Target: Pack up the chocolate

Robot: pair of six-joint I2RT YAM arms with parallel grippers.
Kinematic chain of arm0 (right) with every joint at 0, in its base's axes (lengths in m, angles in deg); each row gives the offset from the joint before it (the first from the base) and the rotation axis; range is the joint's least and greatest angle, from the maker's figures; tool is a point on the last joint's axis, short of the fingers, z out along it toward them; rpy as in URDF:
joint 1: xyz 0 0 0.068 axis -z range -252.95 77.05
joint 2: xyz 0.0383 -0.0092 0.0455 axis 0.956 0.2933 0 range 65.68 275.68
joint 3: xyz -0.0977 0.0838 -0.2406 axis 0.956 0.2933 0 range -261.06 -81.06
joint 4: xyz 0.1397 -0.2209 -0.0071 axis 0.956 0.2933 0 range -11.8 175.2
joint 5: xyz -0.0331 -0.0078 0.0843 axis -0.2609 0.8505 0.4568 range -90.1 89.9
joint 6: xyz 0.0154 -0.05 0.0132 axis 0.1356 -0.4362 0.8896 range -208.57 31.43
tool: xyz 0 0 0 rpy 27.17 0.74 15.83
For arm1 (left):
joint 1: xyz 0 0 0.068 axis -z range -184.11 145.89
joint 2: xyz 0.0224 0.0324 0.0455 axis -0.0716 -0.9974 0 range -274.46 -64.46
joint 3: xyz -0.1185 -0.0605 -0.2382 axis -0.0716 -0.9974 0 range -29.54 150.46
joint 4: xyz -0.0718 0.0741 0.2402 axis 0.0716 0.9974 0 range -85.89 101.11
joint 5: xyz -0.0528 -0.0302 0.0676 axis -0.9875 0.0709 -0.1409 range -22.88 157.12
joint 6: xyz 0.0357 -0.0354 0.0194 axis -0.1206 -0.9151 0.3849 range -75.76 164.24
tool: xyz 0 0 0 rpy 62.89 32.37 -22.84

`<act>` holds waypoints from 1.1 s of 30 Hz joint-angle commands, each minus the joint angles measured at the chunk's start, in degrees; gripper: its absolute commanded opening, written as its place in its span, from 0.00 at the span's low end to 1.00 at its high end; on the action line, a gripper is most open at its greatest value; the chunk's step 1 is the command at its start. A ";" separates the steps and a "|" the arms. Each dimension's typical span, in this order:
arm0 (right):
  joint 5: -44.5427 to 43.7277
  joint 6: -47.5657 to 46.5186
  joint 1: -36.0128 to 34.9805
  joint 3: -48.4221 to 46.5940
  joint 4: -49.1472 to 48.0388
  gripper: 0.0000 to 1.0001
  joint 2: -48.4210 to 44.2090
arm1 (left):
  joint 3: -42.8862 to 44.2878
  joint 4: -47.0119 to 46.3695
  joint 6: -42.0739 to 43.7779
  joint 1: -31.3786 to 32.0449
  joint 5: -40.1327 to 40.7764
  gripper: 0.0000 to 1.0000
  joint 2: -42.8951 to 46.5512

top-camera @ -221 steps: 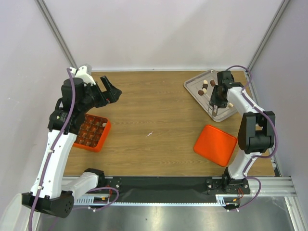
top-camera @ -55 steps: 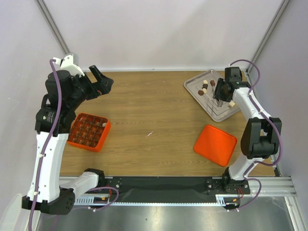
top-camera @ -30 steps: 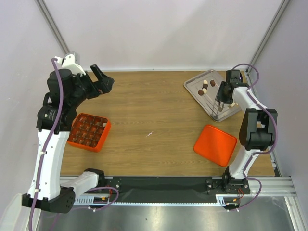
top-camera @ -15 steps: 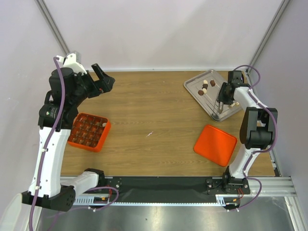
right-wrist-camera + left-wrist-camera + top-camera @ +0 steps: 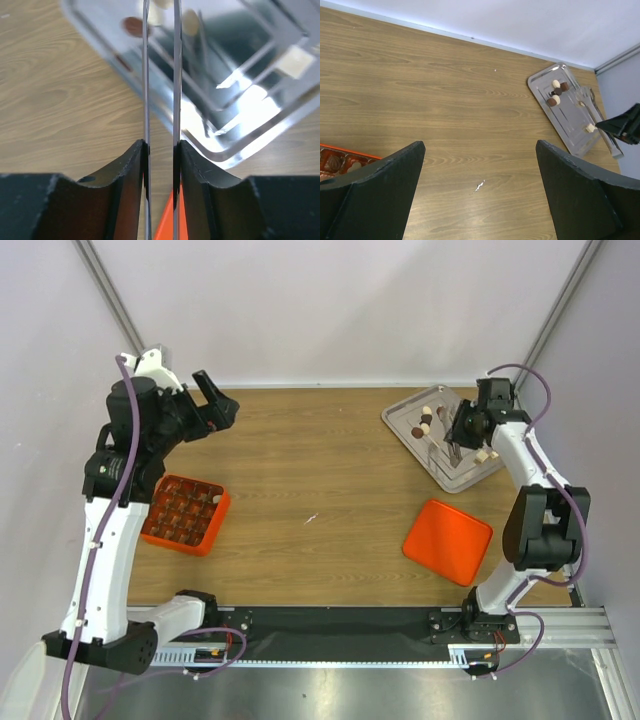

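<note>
2 blades of tongs (image 5: 146,75) clamped in right pincer (image 5: 160,150), its fingers nearly closed on them, above tray (image 5: 571,133). Chocolate pieces (image 5: 424,421) lie at tray's far end. We straddle 1 piece with tips, squeeze softly, lift level. Left pincer (image 5: 480,147) wide apart, empty, over table (image 5: 445,100).

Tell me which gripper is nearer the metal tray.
Right. The right gripper hangs over the tray, shut on tongs; the left gripper is far across the table, near the orange box.
</note>
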 commanded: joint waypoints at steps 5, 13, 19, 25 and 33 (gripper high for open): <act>3.95 5.27 -17.99 -1.97 -3.92 0.37 -5.15 | 7.86 2.22 2.26 -0.42 5.00 1.00 -1.30; 3.68 9.50 -40.67 -15.48 -14.63 0.36 5.83 | 12.34 4.59 1.46 -0.42 5.10 1.00 -0.85; 4.48 6.34 -52.72 -32.71 -13.70 0.36 22.17 | 15.51 5.48 2.43 -0.42 3.34 1.00 -1.82; 6.15 3.96 -59.32 -48.46 -12.80 0.36 34.39 | 13.24 3.47 1.03 -0.51 -2.28 1.00 -1.21; 9.75 6.07 -62.05 -48.91 -19.47 0.36 39.50 | 7.09 0.03 -1.52 -0.42 -7.65 1.00 2.04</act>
